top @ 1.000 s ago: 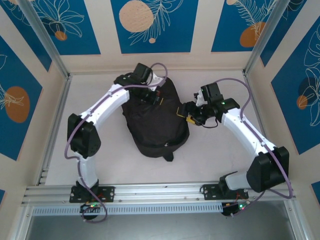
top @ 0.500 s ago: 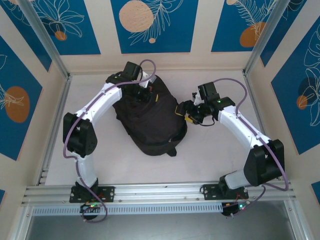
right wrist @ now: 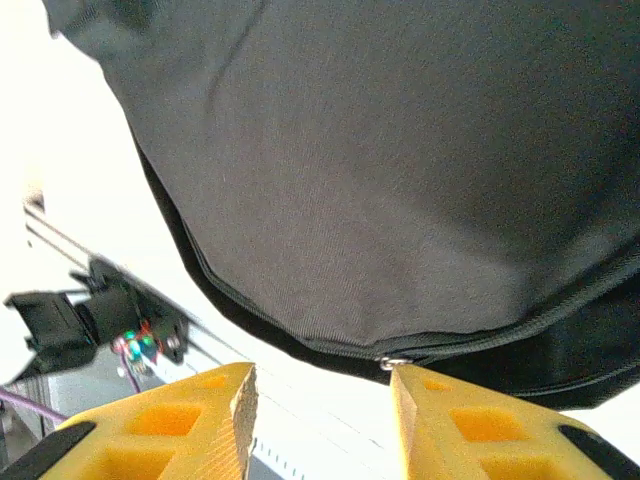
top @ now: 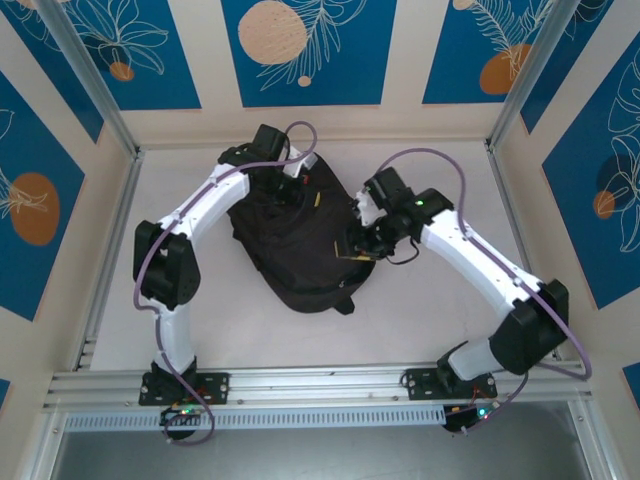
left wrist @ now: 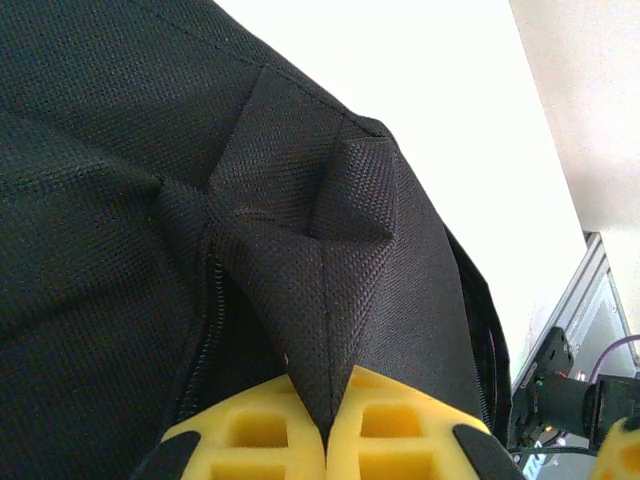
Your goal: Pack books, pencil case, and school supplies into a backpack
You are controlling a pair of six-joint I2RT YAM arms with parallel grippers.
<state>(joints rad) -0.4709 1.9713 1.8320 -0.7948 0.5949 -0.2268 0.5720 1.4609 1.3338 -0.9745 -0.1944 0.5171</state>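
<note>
Backpack pinched at one end, zip pull lined up at the other.

Backpack (top: 300, 250) lying flat on the table (top: 430, 300) between the arms. Left gripper (left wrist: 328, 425) closed tight on a fold of black fabric at the far end. Right gripper (right wrist: 320, 400) spread wide over the right flank, one fingertip just beside the small metal zip pull (right wrist: 392, 363). Likely working the zip, direction unclear. To do it well: hold the fold taut with the left, centre the pull between the right fingers before closing, then draw along the zip line, never across it. Some risk of grabbing loose cloth instead.
</note>
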